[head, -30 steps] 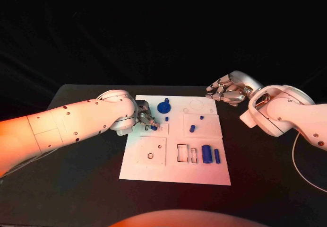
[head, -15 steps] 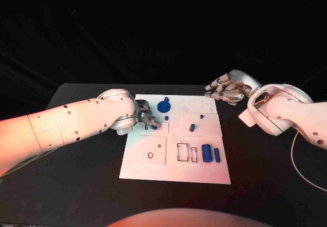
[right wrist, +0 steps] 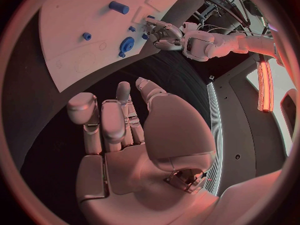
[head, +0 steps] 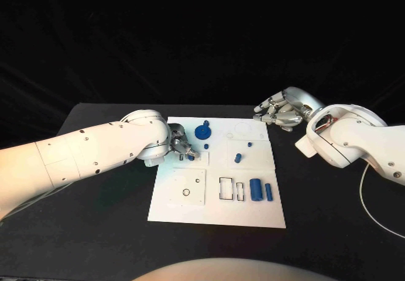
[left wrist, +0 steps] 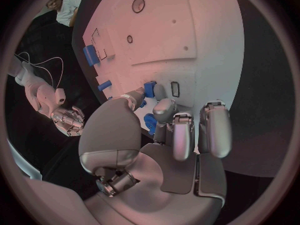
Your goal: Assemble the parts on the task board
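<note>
Left hand [head: 179, 147]: low over the board's left edge, fingers curled in. In the left wrist view the hand [left wrist: 164, 135] has a small blue part [left wrist: 150, 89] pinched between thumb and a fingertip — grasping it, a little above the board beside a small dark-outlined slot [left wrist: 175, 89].

Board [head: 211, 213]: white plate on the black table [head: 101, 234], lying between the two hands; most of it stretches toward the robot from the left hand.

Gear [head: 203, 132]: round blue piece with a knob, just beside the left hand on its far right side, on the board.

Square plate [head: 187, 187]: raised white square with two small holes, nearer the robot than the left hand.

Peg [head: 239, 157]: short blue piece lying on the board, to the right of the left hand, apart from it.

Dot [head: 250, 144]: tiny blue piece, just beyond the peg, toward the right hand.

Cylinders [head: 261, 192]: two blue pieces side by side next to two dark-outlined rectangular slots [head: 232, 189], well apart from both hands.

Right hand [head: 279, 113]: off the board's far right corner, above the table; fingers apart and bent a little, nothing in them — released. The right wrist view shows the hand [right wrist: 122, 130] bare, the board well beyond its fingertips.
</note>
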Motion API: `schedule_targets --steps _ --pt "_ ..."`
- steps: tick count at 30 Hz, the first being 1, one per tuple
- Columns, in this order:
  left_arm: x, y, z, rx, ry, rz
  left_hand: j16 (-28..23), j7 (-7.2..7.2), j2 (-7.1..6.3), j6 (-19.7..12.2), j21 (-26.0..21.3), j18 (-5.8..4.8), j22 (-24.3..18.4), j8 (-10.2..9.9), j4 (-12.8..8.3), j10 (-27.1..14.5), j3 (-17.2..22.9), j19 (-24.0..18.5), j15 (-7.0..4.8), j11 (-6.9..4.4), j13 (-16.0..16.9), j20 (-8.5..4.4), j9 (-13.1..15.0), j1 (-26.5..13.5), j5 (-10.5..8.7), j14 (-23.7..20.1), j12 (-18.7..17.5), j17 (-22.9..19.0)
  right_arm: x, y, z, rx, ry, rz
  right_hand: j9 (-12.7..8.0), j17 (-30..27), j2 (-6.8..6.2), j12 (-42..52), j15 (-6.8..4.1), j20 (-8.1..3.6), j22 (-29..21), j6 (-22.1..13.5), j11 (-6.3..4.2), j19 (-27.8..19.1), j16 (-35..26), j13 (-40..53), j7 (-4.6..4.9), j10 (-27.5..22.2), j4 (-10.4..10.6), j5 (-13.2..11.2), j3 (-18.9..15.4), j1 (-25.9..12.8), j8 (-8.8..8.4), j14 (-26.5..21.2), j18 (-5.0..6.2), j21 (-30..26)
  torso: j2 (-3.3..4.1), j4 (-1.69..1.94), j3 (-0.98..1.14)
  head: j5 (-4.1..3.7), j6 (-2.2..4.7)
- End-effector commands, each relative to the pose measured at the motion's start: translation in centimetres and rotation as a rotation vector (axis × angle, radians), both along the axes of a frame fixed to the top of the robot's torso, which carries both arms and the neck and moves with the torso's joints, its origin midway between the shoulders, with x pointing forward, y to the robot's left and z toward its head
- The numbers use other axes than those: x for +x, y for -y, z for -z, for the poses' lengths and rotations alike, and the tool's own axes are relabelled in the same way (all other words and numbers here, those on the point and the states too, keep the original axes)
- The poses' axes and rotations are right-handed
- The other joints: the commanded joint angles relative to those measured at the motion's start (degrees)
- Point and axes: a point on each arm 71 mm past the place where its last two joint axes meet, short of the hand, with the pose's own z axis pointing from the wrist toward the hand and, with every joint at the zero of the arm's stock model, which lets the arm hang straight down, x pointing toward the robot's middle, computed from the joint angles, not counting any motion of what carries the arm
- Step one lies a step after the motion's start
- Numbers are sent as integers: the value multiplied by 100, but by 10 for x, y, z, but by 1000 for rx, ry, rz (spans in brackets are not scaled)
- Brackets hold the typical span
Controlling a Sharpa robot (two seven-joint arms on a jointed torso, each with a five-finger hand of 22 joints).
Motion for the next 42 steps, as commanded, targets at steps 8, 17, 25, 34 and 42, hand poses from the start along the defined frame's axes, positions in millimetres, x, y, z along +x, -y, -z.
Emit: schedule_targets --steps 8,17,25,34,42 --pt "-2 -2 7 22 -40 5 14 -3 104 23 47 -118 693 80 179 41 -273 193 -48 -27 7 -51 41 -122 -6 613 -4 1510 -1 -2 1 9 -17 -15 -4 -11 34 -23 3 -3 -12 -34 11 -46 -23 -10 13 -50 29 3 -3 19 -37 77 99 -41 1 -2 -1 -3 10" --pt "-1 -3 7 18 -38 -3 14 -23 149 55 97 -132 747 131 238 65 -422 223 -60 -43 17 -61 66 -134 -9 613 16 1510 -1 -2 1 9 -18 -17 -2 -20 36 -19 5 -1 -25 -36 13 -51 -33 -12 15 -51 44 0 -6 8 -37 75 101 -49 2 0 -1 -6 5" --pt "1 -4 7 18 -36 -8 14 -46 244 71 112 -139 774 206 266 78 -740 240 -76 -62 -3 -78 104 -233 -14 613 14 1510 -1 -2 1 9 -19 -17 -2 -20 36 -19 5 -1 -25 -36 13 -51 -33 -12 15 -51 44 0 -6 8 -37 75 101 -49 -1 2 -1 -1 0" --pt "2 -5 7 19 -36 -14 14 -59 305 70 124 -144 794 258 267 87 -949 252 -87 -75 -10 -89 131 -303 -20 613 17 1510 -1 -1 1 8 -20 -16 -2 -20 36 -19 5 -1 -25 -36 13 -51 -33 -12 15 -51 44 0 -6 8 -37 75 101 -49 3 -1 0 0 -3" --pt "2 -6 6 15 -28 -22 14 -71 326 72 152 -152 825 299 257 95 -1129 268 -96 -85 -31 -98 152 -325 -27 613 11 1510 0 -1 1 7 -22 -17 0 -37 20 -10 6 3 -42 -40 11 -57 -53 -16 12 -58 39 -15 -5 34 -36 70 104 -64 3 -1 1 -3 -4"
